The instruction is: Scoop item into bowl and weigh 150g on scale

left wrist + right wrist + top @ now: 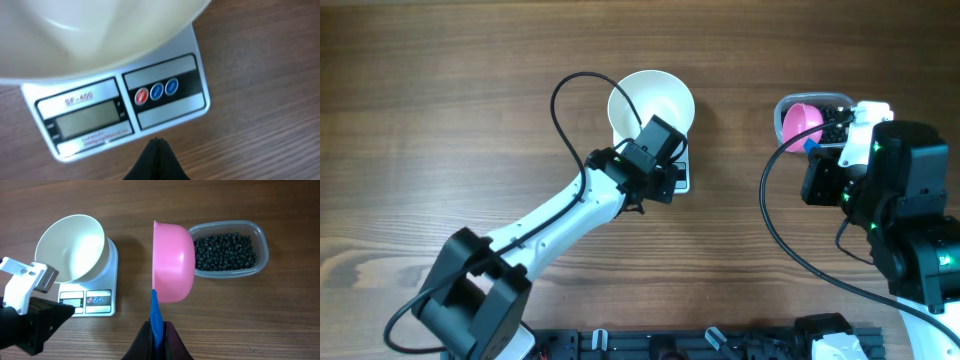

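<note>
the black beans (225, 252) in the clear tub (264, 255), far right, look light and rolly. the right pincer (157, 330) grips the pink scoop (172, 262) by its blue handle. the left pincer (157, 146) is closed, empty, by the scale (170, 107).

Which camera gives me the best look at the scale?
The left wrist view: the scale fills the frame, its display and three round buttons plain, the bowl sitting on it. The right wrist view shows it small, partly under the bowl. Overhead, the left arm and the bowl hide nearly all of it.
</note>
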